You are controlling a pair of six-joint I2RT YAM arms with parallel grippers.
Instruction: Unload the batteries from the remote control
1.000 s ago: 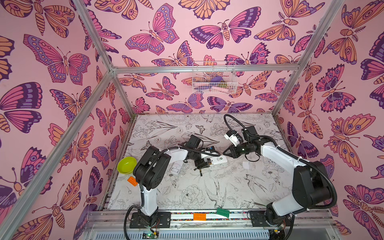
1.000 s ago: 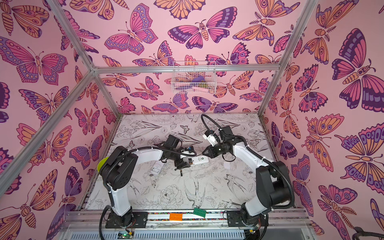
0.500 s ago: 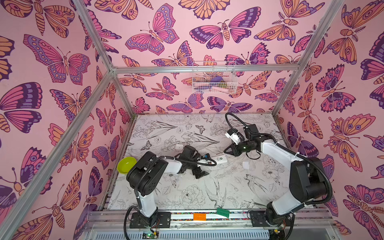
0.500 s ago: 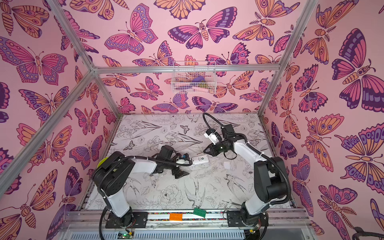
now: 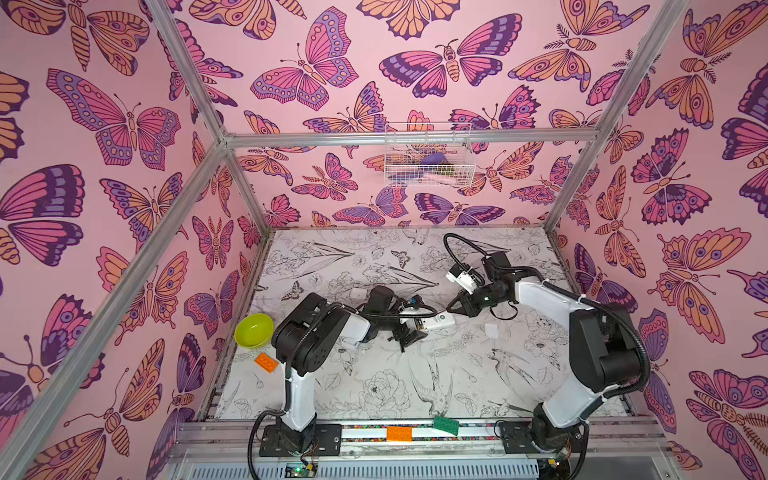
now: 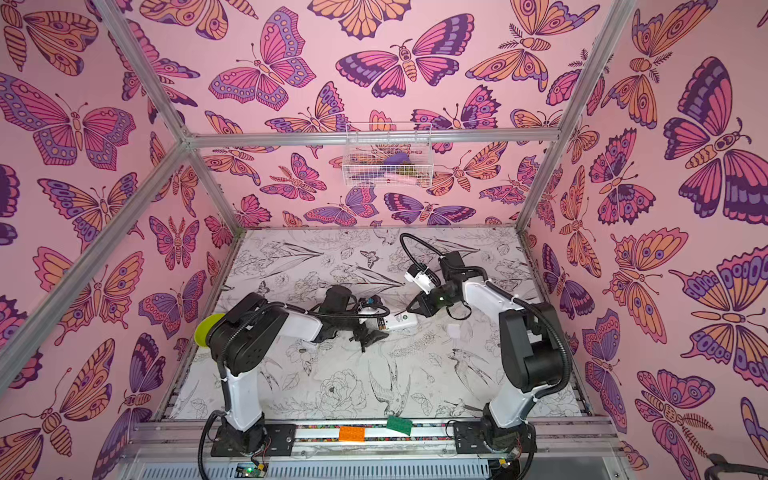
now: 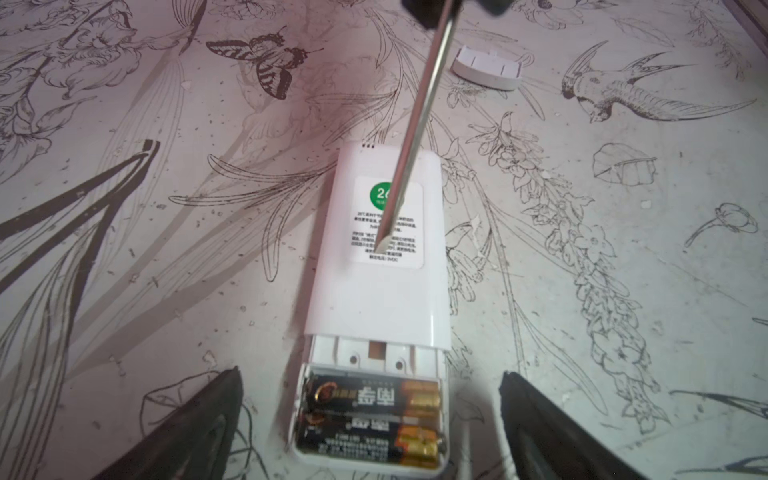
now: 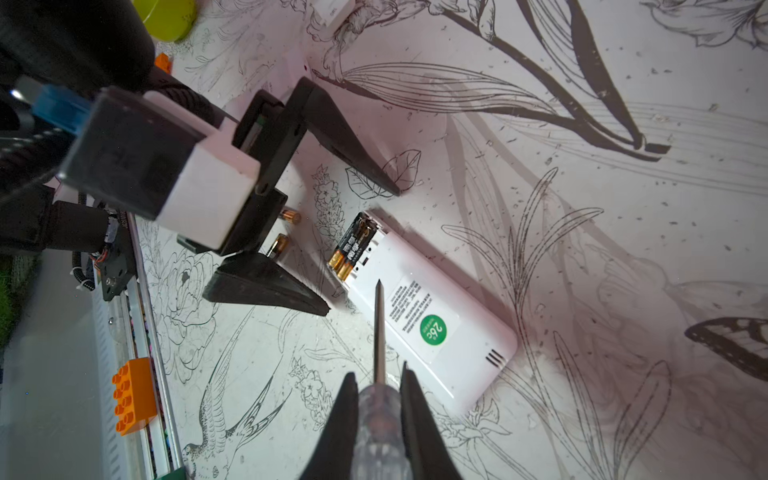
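The white remote control lies back-up on the table with its compartment uncovered. Two black batteries with gold ends sit side by side in it. My left gripper is open, its fingers straddling that end without touching it. Two loose batteries lie on the table behind this gripper. My right gripper is shut on a clear-handled screwdriver, whose tip hangs over the remote's labelled back. In both top views the remote lies between the grippers.
A white battery cover lies right of the remote, another white piece behind the left arm. A green bowl and an orange brick sit at the left edge. Two bricks rest on the front rail.
My left gripper drew back a little from the remote half a second ago and now stands at its battery end again, still open. The right gripper with the screwdriver barely shifted.
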